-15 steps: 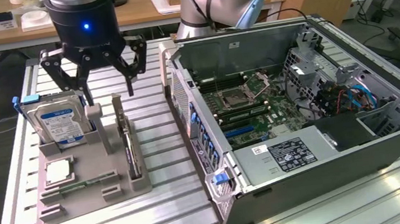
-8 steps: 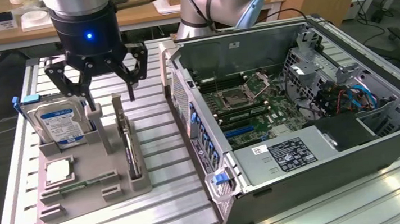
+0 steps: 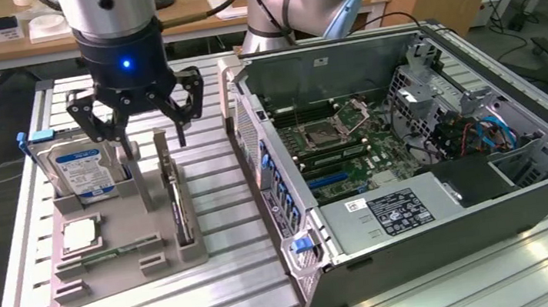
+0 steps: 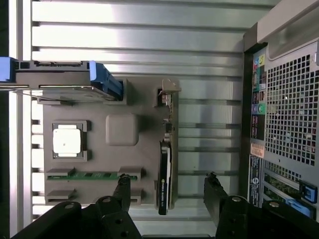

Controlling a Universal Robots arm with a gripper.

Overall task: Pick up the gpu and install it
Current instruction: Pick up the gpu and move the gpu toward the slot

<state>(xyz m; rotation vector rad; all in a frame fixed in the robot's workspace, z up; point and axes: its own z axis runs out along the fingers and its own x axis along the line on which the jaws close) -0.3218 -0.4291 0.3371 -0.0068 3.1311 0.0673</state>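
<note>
One gpu (image 4: pixel 163 179), one hard drive (image 3: pixel 82 171), one square chip (image 3: pixel 79 234), one holder tray (image 3: pixel 132 264), one computer case (image 3: pixel 451 251)

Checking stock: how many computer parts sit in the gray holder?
4: a hard drive standing upright, a square chip flat beside it, a green memory stick past the chip, and a graphics card on edge below the end effector. None seem hidden.

The gpu (image 3: pixel 177 203) shows edge-on, its faces hidden. At its ten o'clock in the exterior view, the hard drive's (image 3: pixel 77 170) lower part sinks inside the holder (image 3: pixel 131 256). The case label (image 3: pixel 401 212) print is too small to read
</note>
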